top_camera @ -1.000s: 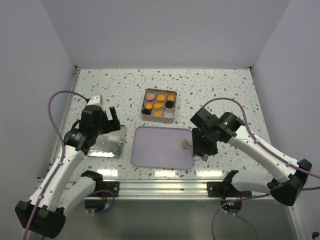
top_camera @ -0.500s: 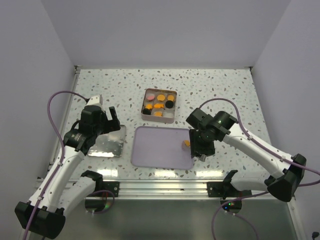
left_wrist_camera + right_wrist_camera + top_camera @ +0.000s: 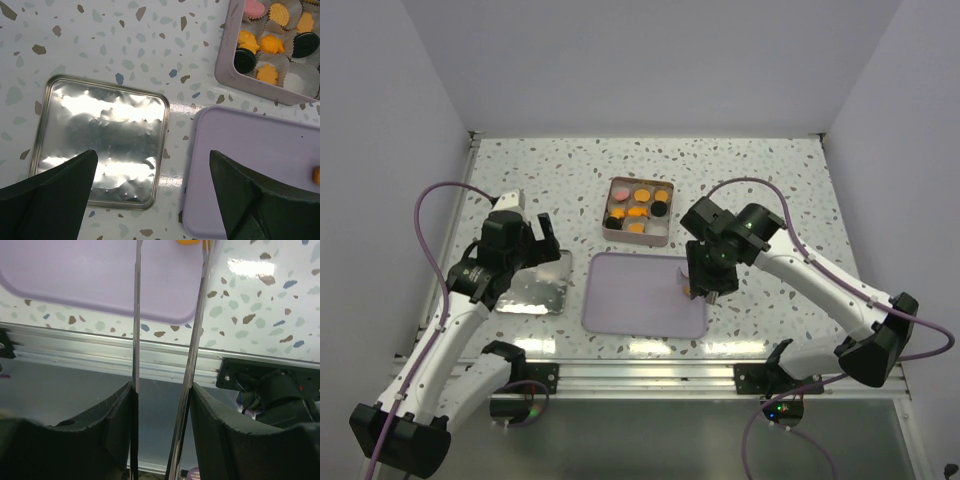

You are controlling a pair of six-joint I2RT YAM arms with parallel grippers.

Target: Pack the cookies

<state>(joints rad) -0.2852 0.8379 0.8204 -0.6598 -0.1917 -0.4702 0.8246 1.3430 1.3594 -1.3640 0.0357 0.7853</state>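
nearly done, by the look of it. eight cookies [image 3: 272,44] sit in their paper cups in the tin [image 3: 223,60] just beyond the lavender tray [image 3: 630,295], and one empty cup [image 3: 302,72] shows in the tin corner nearest the tray. one last orange cookie [image 3: 189,241] lies on the tray, close to its right edge. the right gripper [image 3: 171,245] is low over that edge, its thin blades part-way apart with the cookie between the tips, closer to one blade and, as far as i can see, not pinched. i'd guess that piece and the lid [image 3: 100,140], left of the tray, are what remains. the left gripper [image 3: 152,155] hangs spread wide over the lid, holding nothing.
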